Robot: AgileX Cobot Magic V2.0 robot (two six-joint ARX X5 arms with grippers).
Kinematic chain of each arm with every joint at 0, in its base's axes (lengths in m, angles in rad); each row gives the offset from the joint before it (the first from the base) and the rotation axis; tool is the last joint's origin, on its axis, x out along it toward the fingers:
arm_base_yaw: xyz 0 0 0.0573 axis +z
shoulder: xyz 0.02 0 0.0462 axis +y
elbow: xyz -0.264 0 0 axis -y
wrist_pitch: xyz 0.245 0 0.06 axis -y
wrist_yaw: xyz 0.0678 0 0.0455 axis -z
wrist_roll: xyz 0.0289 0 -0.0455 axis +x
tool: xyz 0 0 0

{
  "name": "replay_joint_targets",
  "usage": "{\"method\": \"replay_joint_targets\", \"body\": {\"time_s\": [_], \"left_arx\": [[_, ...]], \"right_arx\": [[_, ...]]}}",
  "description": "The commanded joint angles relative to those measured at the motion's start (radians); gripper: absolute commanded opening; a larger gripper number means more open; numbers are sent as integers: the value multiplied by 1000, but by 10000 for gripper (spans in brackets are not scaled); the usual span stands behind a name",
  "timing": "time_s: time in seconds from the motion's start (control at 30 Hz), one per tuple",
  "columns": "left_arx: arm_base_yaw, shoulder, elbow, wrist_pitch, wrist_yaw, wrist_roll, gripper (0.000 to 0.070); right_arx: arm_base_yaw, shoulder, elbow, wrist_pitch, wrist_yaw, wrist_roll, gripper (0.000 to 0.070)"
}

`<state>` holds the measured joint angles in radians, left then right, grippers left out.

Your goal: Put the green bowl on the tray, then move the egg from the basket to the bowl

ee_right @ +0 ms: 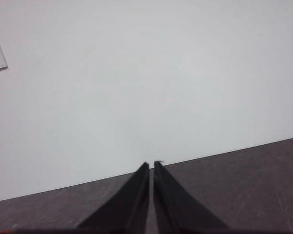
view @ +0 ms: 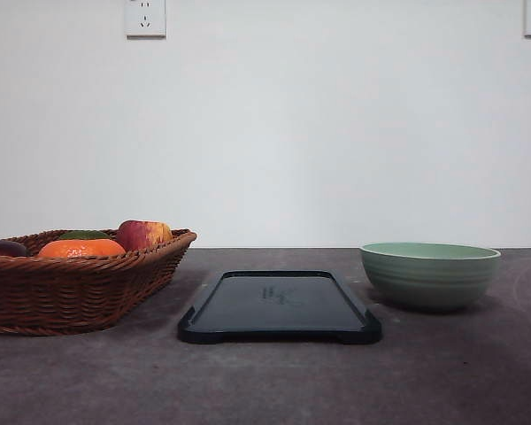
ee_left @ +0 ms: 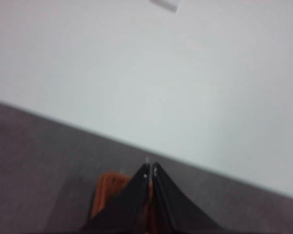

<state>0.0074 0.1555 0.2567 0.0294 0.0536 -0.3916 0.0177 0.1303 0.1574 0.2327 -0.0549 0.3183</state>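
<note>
Black tray (view: pixel 280 306) nearest, flat with rounded corners, bare between basket and bowl.

Left to right: one brown woven basket (view: pixel 71 288) holding an orange (view: pixel 80 249), an apple (view: pixel 142 234) and something dark; tray; one ridged green bowl (view: pixel 430 274) on the grey table (view: pixel 265 381). My left fingers (ee_left: pixel 151 171) and right fingers (ee_right: pixel 151 165) are pressed together, holding nothing.

I see the black tray (view: pixel 280 307) lying flat at the middle of the grey tabletop (view: pixel 265 381), with nothing on it. The green bowl (view: pixel 430 274) stands upright just to its right, apart from it. At the left sits the wicker basket (view: pixel 71 288), holding an orange (view: pixel 80 249), a red-yellow apple (view: pixel 142 235) and a dark fruit (view: pixel 2 249) at its far left edge. Two wall sockets (view: pixel 145 18) sit high on the white wall.
</note>
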Motion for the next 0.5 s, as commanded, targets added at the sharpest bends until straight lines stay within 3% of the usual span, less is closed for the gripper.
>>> {"method": "replay_joint_targets", "body": {"time_s": [0.0, 0.17, 0.47], "left_arx": [[1, 49, 49, -22, -1, 41, 0], [-2, 211, 179, -98, 48, 52, 0], [-3, 513, 409, -274, 122, 211, 0]], "right_arx": [[0, 36, 43, -19, -8, -17, 7], [0, 160, 176, -169, -69, -64, 7], [0, 429, 374, -420, -147, -129, 7]]}}
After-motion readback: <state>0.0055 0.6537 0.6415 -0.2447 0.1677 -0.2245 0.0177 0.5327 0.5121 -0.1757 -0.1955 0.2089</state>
